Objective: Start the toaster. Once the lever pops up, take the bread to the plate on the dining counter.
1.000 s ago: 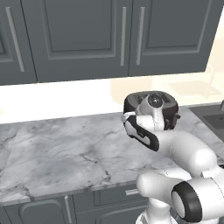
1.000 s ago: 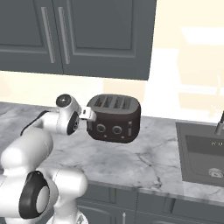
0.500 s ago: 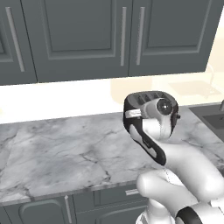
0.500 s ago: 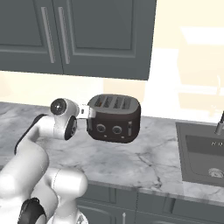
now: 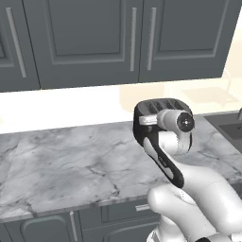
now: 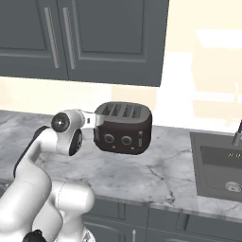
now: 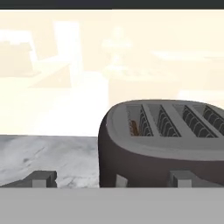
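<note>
On the marble worktop (image 6: 156, 165), the jaws gape wide and empty beside the toaster (image 6: 124, 128), touching nothing

Before me, dark grey cabinets (image 5: 94, 38) hang over a cream wall (image 5: 61, 106) and marble worktop (image 5: 71, 165); a sink (image 6: 222, 168) sits right.

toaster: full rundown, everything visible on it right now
The toaster is a dark brown-black, rounded box with a smooth, slightly glossy shell. Four wire-lined slots run across its grey top. The face toward the right base view carries two round knobs and a pale vertical lever slot. It stands upright on the marble worktop, below the wall cabinets and left of the sink. A brown sliver, likely the bread, sits in the end slot. The open gripper is close by its end; contact unclear.
</note>
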